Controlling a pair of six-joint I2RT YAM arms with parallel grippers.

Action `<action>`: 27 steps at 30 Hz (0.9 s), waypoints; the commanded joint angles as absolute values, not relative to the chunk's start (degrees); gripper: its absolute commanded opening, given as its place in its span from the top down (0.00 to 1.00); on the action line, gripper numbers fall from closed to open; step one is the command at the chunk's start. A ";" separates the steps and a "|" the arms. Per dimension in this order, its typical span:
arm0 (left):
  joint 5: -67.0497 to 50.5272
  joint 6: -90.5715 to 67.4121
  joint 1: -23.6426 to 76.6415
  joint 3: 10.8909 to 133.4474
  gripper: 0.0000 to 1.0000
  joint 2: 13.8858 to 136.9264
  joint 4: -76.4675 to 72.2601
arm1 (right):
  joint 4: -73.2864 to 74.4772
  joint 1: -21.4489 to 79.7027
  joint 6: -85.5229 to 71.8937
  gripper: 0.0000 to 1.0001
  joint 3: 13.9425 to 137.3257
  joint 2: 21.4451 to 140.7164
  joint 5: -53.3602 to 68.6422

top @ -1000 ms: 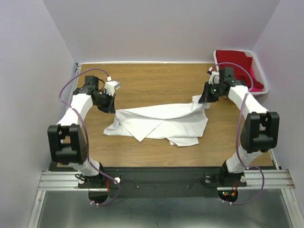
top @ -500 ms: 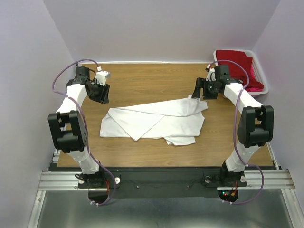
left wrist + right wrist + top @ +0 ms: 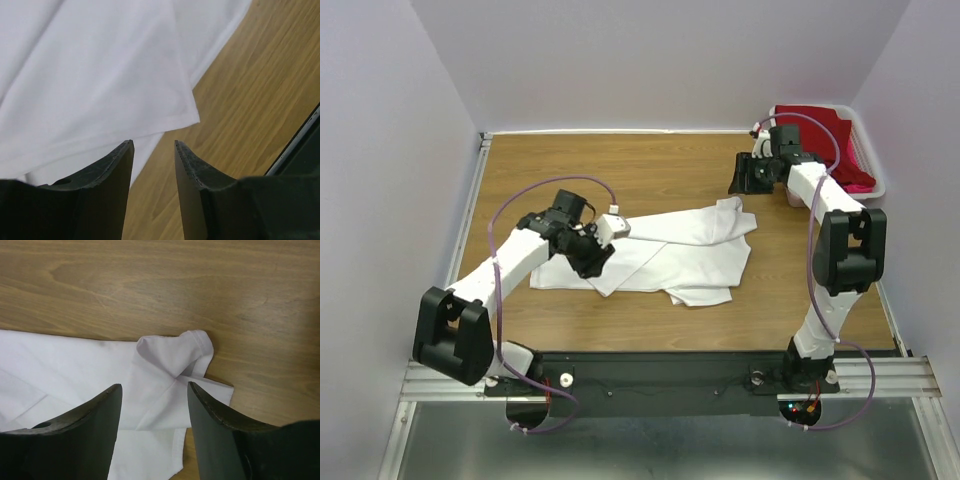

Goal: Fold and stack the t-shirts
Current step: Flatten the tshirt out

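A large white t-shirt [image 3: 670, 250] lies roughly folded lengthwise across the middle of the wooden table [image 3: 650, 170]. My left gripper [image 3: 594, 262] hovers over its left part, open and empty; in the left wrist view a folded corner of the white t-shirt [image 3: 100, 75] lies just ahead of the left gripper [image 3: 152, 145]. My right gripper [image 3: 741, 181] is above the shirt's far right corner, also open and empty. The right wrist view shows the right gripper [image 3: 155, 386] over a curled sleeve of the white t-shirt [image 3: 170, 355]. A deep red t-shirt [image 3: 817, 135] and a pink one [image 3: 861, 181] sit in the basket.
A white plastic basket [image 3: 876, 188] stands at the table's far right corner, just behind the right arm. Purple walls close in the table at the back and sides. A metal rail [image 3: 620, 375] runs along the near edge by the arm bases.
Both grippers let go of the white t-shirt's ends and opened. The left arm swung from the far left in over the shirt's left part. The right gripper drew back toward the basket.
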State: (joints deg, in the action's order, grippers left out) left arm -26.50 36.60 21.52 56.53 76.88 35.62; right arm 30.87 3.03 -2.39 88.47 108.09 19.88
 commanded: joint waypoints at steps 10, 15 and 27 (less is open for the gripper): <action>-15.38 30.15 36.82 51.59 0.49 81.47 30.50 | 30.85 2.64 -1.14 0.40 88.15 110.04 18.90; -12.57 28.65 39.20 51.33 0.48 84.28 28.39 | 31.02 2.64 -0.97 0.40 88.59 110.65 18.81; -7.21 27.60 41.75 49.75 0.51 88.15 26.98 | 31.20 2.72 -0.53 0.40 88.07 111.44 18.28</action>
State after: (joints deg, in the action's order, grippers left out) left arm -10.07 28.38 41.39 51.00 87.59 27.75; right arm 31.70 3.03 -1.34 87.64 110.98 18.96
